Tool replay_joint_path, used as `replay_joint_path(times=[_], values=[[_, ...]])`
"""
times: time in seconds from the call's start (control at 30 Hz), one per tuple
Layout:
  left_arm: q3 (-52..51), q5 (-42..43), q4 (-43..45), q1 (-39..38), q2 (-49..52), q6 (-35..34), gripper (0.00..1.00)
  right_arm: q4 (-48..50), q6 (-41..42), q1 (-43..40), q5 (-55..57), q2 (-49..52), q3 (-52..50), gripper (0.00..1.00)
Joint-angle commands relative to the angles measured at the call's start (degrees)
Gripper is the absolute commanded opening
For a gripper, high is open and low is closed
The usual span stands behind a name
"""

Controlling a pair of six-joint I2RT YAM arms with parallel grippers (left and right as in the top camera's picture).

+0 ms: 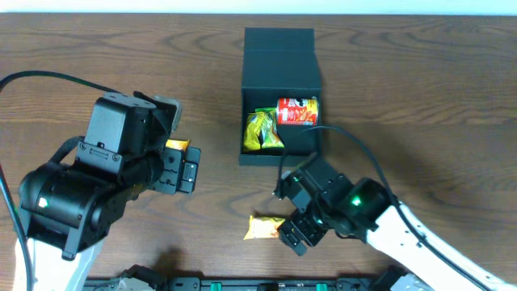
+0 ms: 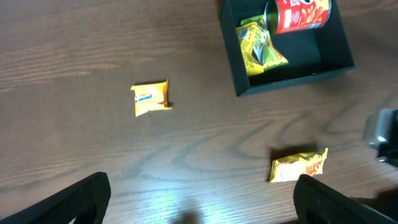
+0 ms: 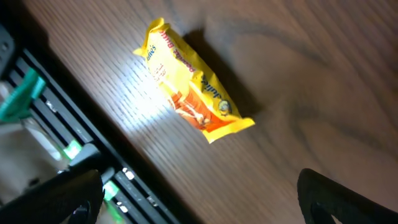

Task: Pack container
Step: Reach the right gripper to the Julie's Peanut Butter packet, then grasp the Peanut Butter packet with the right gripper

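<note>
— Can a hand get into the box [image 1: 279,97] from above?
— Yes, its lid [image 1: 279,40] sits at the far side, off the opening. A red can [image 1: 297,111] fills the far right, a green-yellow packet [image 1: 262,131] the left; only the near right corner is bare.
— And the bench [image 1: 420,97]?
— Bare wood right of the box. A yellow packet [image 1: 265,227] lies just beside the right hand [image 1: 292,234].

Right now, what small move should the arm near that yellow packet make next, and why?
Probably the right gripper should lower onto the yellow packet and close on it. Its jaws stand open and empty, the packet lies loose on the table just ahead of them, and the container sits open nearby with space left inside.
</note>
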Motion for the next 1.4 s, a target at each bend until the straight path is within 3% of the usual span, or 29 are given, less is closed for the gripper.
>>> replay_joint_path(times=[0.0, 0.1, 0.33, 0.67, 0.8, 0.93, 1.2, 1.37], values=[[0.9, -0.1, -0.3, 0.2, -0.3, -0.4, 0.95, 0.4, -4.3, 2.8, 2.9, 1.2, -0.3, 0.99], [0.9, -0.1, -0.2, 0.2, -0.3, -0.3, 0.95, 1.3, -7.1, 4.1, 2.8, 1.3, -0.2, 0.99], [0.9, -0.2, -0.2, 0.2, -0.3, -0.2, 0.95, 0.9, -22.4, 4.8, 3.1, 1.6, -0.2, 0.99], [0.9, -0.3, -0.3, 0.2, -0.3, -0.1, 0.96, 7.5, -21.0, 3.8, 2.0, 2.6, -0.2, 0.99], [0.9, -0.3, -0.3, 0.2, -0.3, -0.1, 0.95, 3.9, -29.2, 0.9, -6.6, 2.7, -0.2, 0.99], [0.9, -0.3, -0.2, 0.2, -0.3, -0.1, 0.96, 2.7, -33.4, -0.2, -7.7, 3.0, -0.2, 0.99], [0.9, -0.3, 0.3, 0.2, -0.3, -0.1, 0.95, 4.1, -36.9, -0.1, -7.7, 6.0, -0.9, 0.95], [0.9, -0.3, 1.1, 0.2, -0.3, -0.1, 0.95, 9.5, -37.7, -0.1, -6.7, 10.0, -4.3, 0.98]])
